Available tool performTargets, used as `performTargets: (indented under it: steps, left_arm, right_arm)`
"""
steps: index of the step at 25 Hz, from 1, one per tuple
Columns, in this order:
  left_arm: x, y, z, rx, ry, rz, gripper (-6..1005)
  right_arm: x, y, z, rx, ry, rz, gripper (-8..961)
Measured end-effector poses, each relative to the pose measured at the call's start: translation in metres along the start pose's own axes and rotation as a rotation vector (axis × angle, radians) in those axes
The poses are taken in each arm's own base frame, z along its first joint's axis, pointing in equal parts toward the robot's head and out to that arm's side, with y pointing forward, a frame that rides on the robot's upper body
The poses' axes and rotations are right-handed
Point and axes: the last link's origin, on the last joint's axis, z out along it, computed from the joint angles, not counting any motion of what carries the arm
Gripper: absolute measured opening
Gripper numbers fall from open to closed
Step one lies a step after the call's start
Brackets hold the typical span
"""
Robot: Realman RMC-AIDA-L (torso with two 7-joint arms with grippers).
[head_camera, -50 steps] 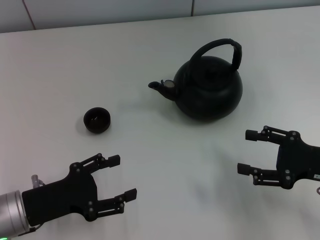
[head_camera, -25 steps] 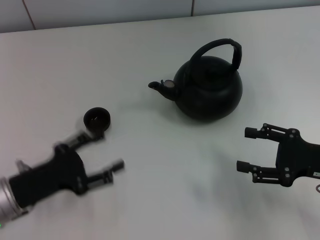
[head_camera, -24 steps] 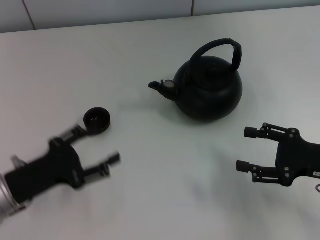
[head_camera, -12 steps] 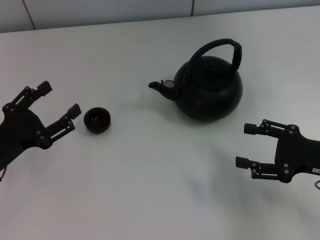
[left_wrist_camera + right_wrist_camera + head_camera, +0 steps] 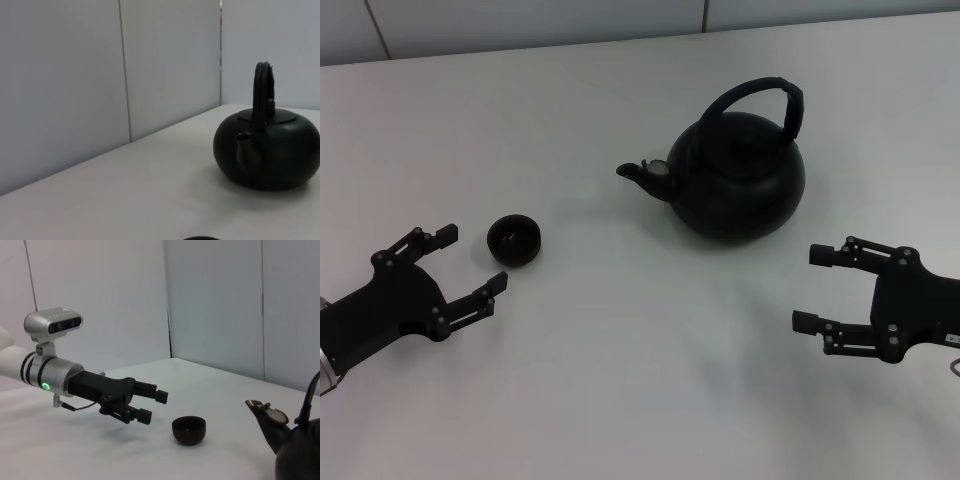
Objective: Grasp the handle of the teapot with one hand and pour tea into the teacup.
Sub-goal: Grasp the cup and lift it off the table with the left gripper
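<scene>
The black teapot (image 5: 740, 180) stands at the back right of the white table, its spout toward the teacup, its arched handle (image 5: 772, 95) upright and free. The small black teacup (image 5: 514, 240) sits to its left. My left gripper (image 5: 470, 258) is open and empty, just left of and a little nearer than the teacup, apart from it. My right gripper (image 5: 810, 288) is open and empty, in front of the teapot and to its right. The left wrist view shows the teapot (image 5: 267, 155) and handle (image 5: 262, 85). The right wrist view shows the left gripper (image 5: 153, 406), teacup (image 5: 189, 430) and teapot (image 5: 300, 455).
The white table (image 5: 620, 380) ends at a pale panelled wall (image 5: 520, 20) behind the teapot. Nothing else stands on the table.
My left gripper swung from the front of the table up to the teacup's left, then dropped back a little and closer to the cup. The right gripper barely moved.
</scene>
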Motion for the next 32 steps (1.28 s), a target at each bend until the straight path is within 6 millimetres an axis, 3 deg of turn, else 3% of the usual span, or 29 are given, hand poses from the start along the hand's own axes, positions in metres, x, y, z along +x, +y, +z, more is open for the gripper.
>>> performTargets:
  steps: [8, 24, 32]
  left_arm:
    - [-0.003, -0.002, 0.006, 0.006, -0.039, 0.011, 861]
    - [0.003, -0.010, 0.044, 0.001, -0.110, 0.035, 862]
    - [0.004, -0.011, 0.051, 0.000, -0.126, 0.046, 862]
  right_arm:
    - [-0.001, 0.000, 0.000, 0.000, -0.002, -0.001, 799]
    - [-0.002, 0.000, 0.000, 0.002, -0.015, 0.000, 796]
    - [-0.002, 0.000, 0.000, 0.001, -0.017, 0.000, 795]
